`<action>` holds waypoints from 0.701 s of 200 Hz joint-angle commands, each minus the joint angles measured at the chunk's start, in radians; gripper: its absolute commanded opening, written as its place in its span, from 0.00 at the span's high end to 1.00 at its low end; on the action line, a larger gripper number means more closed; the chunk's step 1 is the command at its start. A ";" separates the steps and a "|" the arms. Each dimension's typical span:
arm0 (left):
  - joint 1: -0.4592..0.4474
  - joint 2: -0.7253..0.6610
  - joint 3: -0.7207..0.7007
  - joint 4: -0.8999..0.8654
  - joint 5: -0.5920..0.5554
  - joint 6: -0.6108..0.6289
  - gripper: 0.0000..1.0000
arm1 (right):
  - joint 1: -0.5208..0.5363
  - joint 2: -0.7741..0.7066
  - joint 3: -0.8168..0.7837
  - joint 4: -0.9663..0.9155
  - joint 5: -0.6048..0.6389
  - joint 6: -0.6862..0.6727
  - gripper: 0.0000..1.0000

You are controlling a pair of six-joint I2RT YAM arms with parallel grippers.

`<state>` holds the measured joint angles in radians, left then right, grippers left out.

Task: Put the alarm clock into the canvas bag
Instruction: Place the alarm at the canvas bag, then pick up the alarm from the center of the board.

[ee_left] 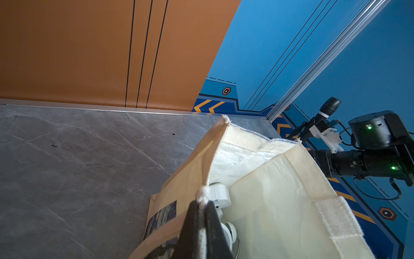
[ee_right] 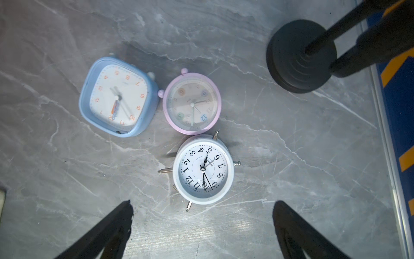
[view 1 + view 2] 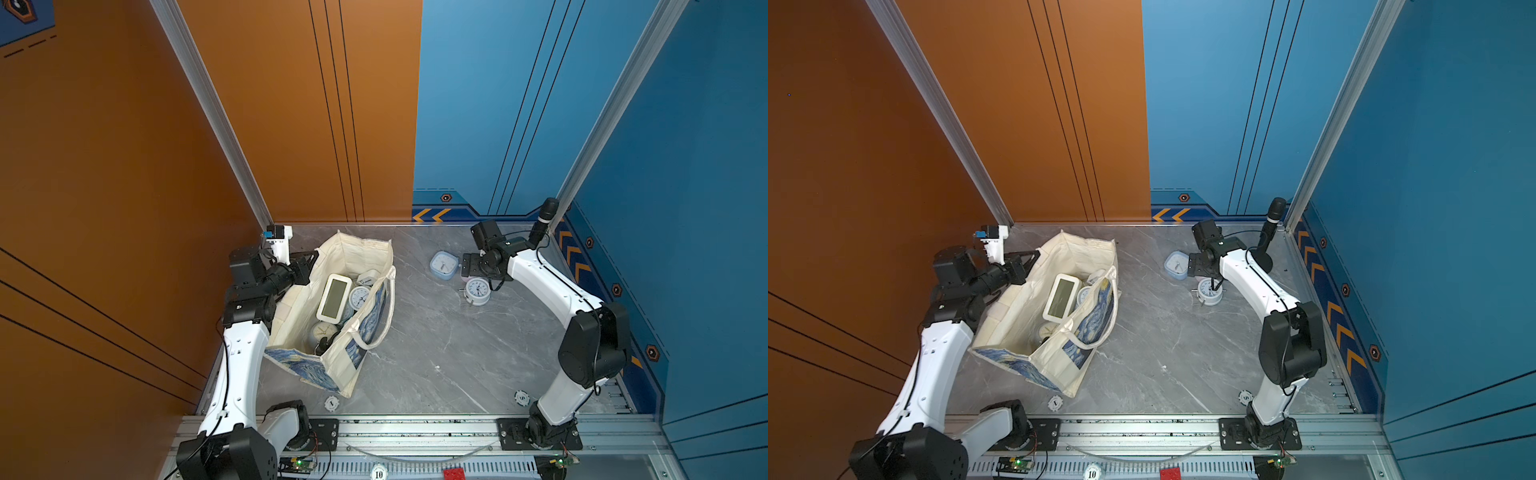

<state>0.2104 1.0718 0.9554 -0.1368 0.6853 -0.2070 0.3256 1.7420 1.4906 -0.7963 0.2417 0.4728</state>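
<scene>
Right wrist: white clock (image 2: 203, 171) near pincer (image 2: 202, 203)

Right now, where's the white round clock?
The white round clock lies right of the canvas bag in both top views, beside the pink clock, near the right pincer.

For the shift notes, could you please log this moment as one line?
left tool: shut on canvas bag rim | right tool: open, above white alarm clock, blue clock, pink clock on table
</scene>
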 commanded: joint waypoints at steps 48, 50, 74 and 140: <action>0.005 0.001 0.000 0.037 0.017 -0.007 1.00 | -0.005 0.132 -0.009 0.012 0.005 0.375 0.00; 0.005 0.002 0.000 0.037 0.017 -0.007 1.00 | -0.004 0.135 -0.009 0.011 0.005 0.379 0.00; 0.005 0.002 0.001 0.035 0.017 -0.006 1.00 | -0.007 0.165 -0.010 0.012 0.001 0.411 0.00; 0.006 -0.001 0.000 0.036 0.017 -0.007 1.00 | -0.015 0.238 -0.007 0.012 -0.011 0.424 0.00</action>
<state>0.2104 1.0767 0.9554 -0.1299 0.6857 -0.2070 0.3195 1.9644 1.4899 -0.7830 0.2329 0.8654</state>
